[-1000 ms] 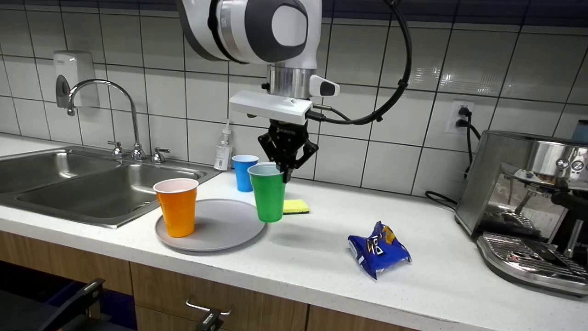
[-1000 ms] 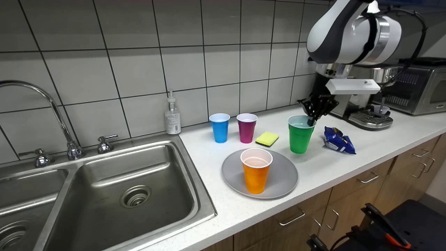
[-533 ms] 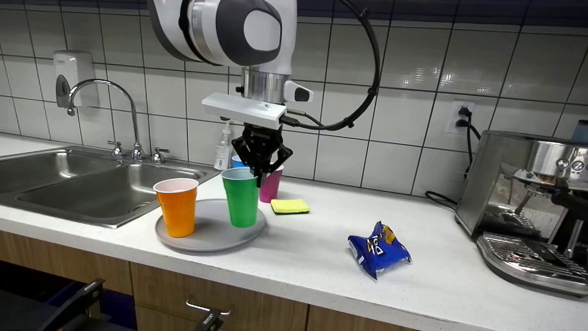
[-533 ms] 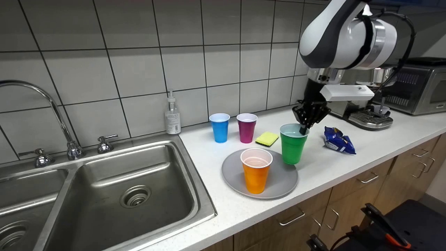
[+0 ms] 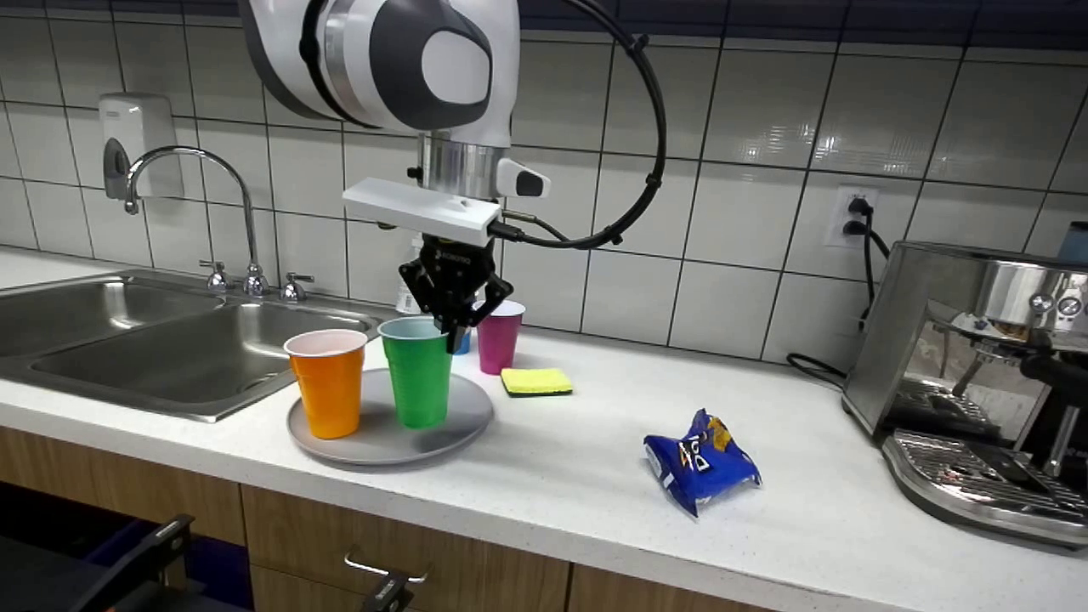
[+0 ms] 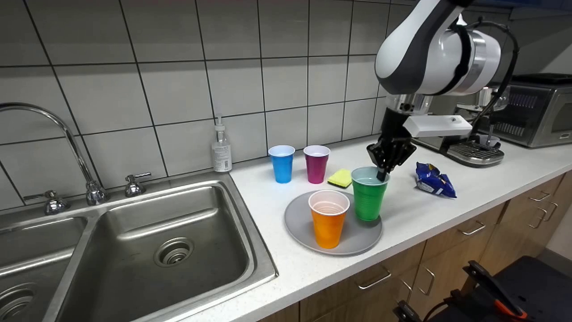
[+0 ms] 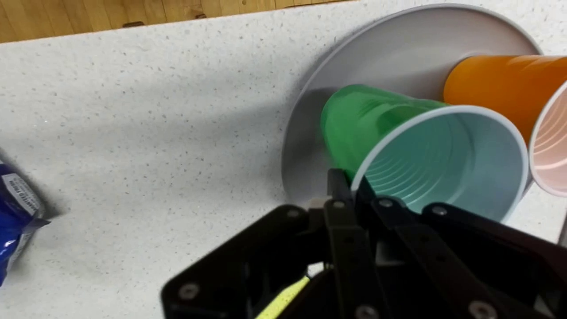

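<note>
Green cup (image 5: pixel 416 374) held by its rim over a plate (image 5: pixel 469 406)

Posture: the arm (image 5: pixel 450 68) reaches down from above, its wrist close to upright and the gripper (image 7: pixel 352 182) pointing toward the counter (image 5: pixel 586 450). Edges and room: the plate lies near the counter's front edge, which shows at the top of the wrist view, with the sink (image 6: pixel 261 252) to one side. In both exterior views a broad stretch of counter separates the plate from the bag (image 5: pixel 701 463). Between the plate and the tiles (image 6: pixel 286 85) stand a blue cup (image 6: pixel 282 168) and a purple cup (image 6: pixel 316 170), with a sponge (image 6: pixel 340 178) nearer the plate. Grip: the jaws are clamped on the wall of the green cup at its rim, one finger inside the mouth and one outside. Most of the green cup lies below and to one side of the jaws, nearly upright, just beside the orange cup (image 6: pixel 328 229), which stands on the plate. Whether the green cup's base meets the plate cannot be told.
</note>
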Tool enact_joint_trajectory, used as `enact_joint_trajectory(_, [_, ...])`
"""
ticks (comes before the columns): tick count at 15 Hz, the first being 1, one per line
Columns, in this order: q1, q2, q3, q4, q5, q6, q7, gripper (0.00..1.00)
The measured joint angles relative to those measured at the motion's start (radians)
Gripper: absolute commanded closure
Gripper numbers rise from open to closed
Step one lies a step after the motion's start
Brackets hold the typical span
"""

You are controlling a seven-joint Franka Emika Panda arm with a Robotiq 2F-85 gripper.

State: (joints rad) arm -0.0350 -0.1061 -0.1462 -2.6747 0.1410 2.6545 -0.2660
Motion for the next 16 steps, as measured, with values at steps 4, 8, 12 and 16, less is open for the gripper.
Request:
enact_joint_trajectory(4, [0.01, 0.002, 0.008, -0.016, 0.011, 0.0, 0.0, 0.99])
enact_joint_trajectory(8, [0.013, 0.009, 0.013, -0.02, 0.033, 0.003, 0.0, 0.99])
enact_joint_trajectory(12, [0.013, 0.019, 0.017, -0.02, 0.04, 0.012, 0.0, 0.99])
enact_joint_trajectory(16, [0.013, 0.041, 0.018, -0.02, 0.042, 0.037, 0.0, 0.99])
